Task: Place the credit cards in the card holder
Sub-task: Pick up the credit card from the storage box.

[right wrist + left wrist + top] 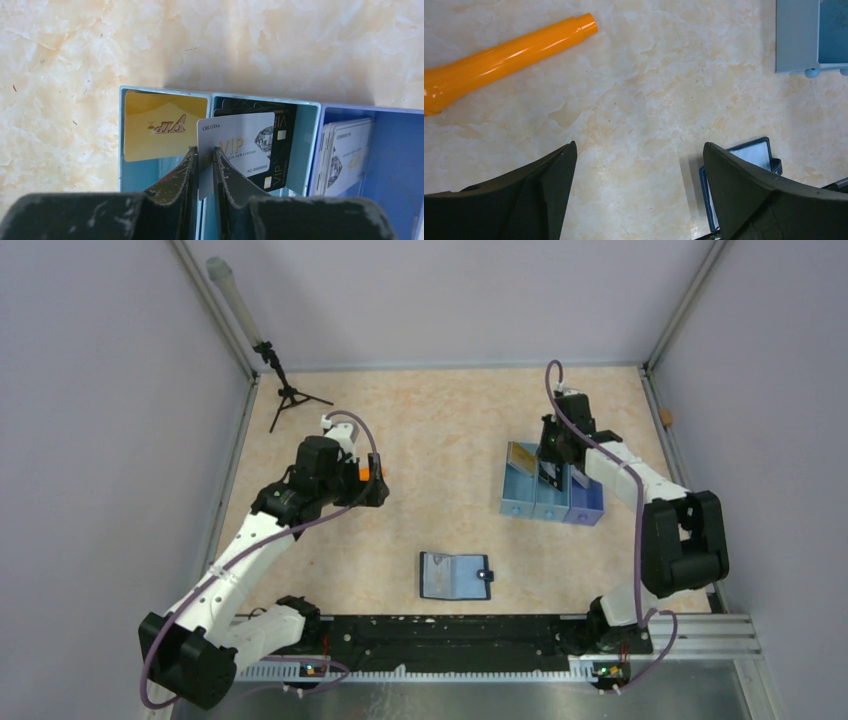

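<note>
Two arms work over the marbled counter (pixel 450 430), and they are doing very different things. The left end effector (pixel 639 150) hangs over bare counter with its two fingers spread wide and nothing between them. One orange tube (pixel 509 52) lies on the counter beyond it.

Off to the right stand three open bins (pixel 550 510) in a row, touching side to side: two pale blue and one lavender at the right end. The right end effector (pixel 206 172) reaches down into them from above. Its fingers are pressed nearly together, pinching the lower left edge of one white card (pixel 240 145) that stands upright at the middle bin. Just behind that card, in the same bin, is a black card (pixel 285 150); I can't tell whether there is more than one. The left bin holds a single gold card (pixel 160 130) leaning against its back wall. The lavender bin holds a stack of pale cards (pixel 350 155) on edge, several of them, too tightly packed to count.

The one card holder (pixel 455 576) lies opened flat on the counter near the arms' bases, between the two arms and well apart from the bins, its snap tab sticking out on the right. From the left wrist only part of it shows.
</note>
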Robot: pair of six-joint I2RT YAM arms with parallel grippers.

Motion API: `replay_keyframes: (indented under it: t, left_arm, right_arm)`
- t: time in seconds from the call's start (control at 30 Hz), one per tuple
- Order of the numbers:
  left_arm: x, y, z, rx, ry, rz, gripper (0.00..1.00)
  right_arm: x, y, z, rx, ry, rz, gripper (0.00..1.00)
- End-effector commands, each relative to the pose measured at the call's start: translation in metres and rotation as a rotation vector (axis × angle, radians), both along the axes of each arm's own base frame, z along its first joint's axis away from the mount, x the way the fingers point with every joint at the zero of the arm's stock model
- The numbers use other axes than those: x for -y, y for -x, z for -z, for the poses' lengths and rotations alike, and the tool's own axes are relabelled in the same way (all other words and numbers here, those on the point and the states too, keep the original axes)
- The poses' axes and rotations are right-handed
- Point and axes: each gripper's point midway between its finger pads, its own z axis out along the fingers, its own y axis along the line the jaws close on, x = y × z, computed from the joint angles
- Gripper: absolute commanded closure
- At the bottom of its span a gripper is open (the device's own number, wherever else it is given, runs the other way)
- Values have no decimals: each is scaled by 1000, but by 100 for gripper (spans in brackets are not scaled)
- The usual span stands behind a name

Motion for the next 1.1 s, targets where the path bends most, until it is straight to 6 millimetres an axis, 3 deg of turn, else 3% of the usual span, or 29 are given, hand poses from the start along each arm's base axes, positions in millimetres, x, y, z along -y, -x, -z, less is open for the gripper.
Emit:
replay_keyframes:
  t: [0.0, 0.1, 0.33, 0.43, 0.6, 0.83, 1.07]
  left_arm:
    - [0, -3, -4, 27, 6, 7, 1]
    - [0, -2, -4, 29, 7, 7, 1]
    - [7, 1, -8, 39, 24, 62, 1]
    - [16, 7, -11, 38, 64, 111, 1]
    - [34, 17, -28, 61, 178, 157, 1]
    - [70, 40, -44, 109, 302, 260, 1]
    - [132, 88, -58, 109, 446, 583, 1]
  right_arm:
    - [-1, 2, -25, 50, -12, -6, 90]
    - [4, 5, -26, 49, 12, 3, 99]
    - [35, 15, -31, 39, 157, 79, 100]
    - [46, 23, -44, 59, 193, 102, 100]
    - [41, 38, -85, 150, 145, 66, 100]
    - [12, 71, -121, 195, 1, -97, 100]
    - [-71, 141, -134, 121, -338, -552, 100]
